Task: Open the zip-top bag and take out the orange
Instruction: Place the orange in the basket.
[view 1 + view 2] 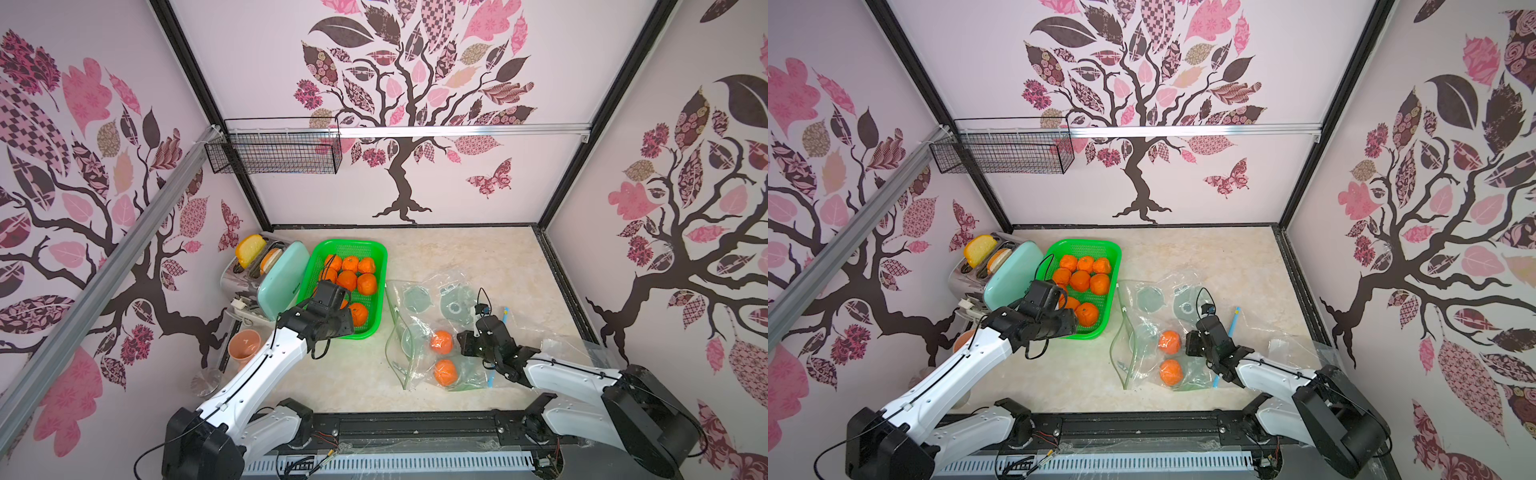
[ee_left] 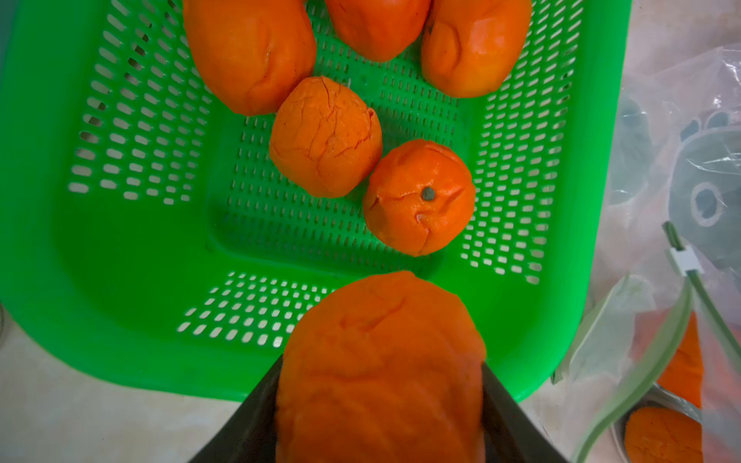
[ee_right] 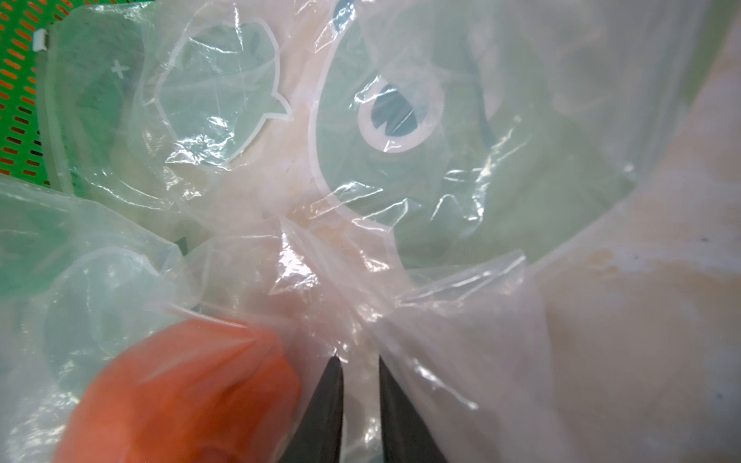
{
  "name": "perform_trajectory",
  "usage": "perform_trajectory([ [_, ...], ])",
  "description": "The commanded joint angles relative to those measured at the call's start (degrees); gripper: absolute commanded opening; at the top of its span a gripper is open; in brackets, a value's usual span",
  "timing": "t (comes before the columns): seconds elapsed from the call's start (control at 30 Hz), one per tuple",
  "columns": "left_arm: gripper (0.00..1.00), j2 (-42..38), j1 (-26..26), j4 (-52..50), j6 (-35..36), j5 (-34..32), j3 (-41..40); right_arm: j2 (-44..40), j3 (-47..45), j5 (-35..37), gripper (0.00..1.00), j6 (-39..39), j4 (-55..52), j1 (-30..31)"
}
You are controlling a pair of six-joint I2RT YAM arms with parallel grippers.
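Evidently the left gripper [image 2: 381, 373] had its jaws closed on an orange [image 2: 377, 320], carried above the near wall of the green basket [image 1: 349, 242], left of centre in both top views; I judged it was held there for release among the loose oranges [image 1: 347, 279], several of which lay on the basket's perforated floor, none stacked. The zip-top bag [image 1: 411, 316] lay crumpled on the worktop [image 1: 457, 257], just right of the basket and lower right of centre; its green zip track [image 1: 395, 357] gaped on the side facing the basket, so the mouth was open; two oranges [image 1: 441, 342] sat inside, near each other, seen through the film. The right gripper [image 3: 359, 360] sat low at the bag's far side, just beside the upper of the two; its jaws stood narrow, with a thin gap between them and film bunched at the tips; whether they pinched that film I could not tell; most likely the arm was there to steady the bag against sliding.
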Motion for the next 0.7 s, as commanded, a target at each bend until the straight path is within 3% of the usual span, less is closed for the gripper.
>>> perform_trajectory([
  [0.0,0.30,1.42,0.16,3.41,-2.06,1.38,-2.86,-0.41,0.47,-0.71,0.22,0.53,-0.05,0.19],
  [0.13,0.30,5.14,0.16,7.43,-3.23,4.90,-4.89,-0.41,0.32,-1.04,0.23,0.77,0.17,0.19],
  [0.37,0.29,9.98,0.21,11.70,-3.36,5.16,-6.47,0.11,0.34,-1.39,0.23,0.74,0.29,0.19],
  [0.67,0.27,19.16,0.43,16.44,-1.12,5.61,-1.91,0.66,0.36,-1.04,0.24,0.61,0.26,0.19],
])
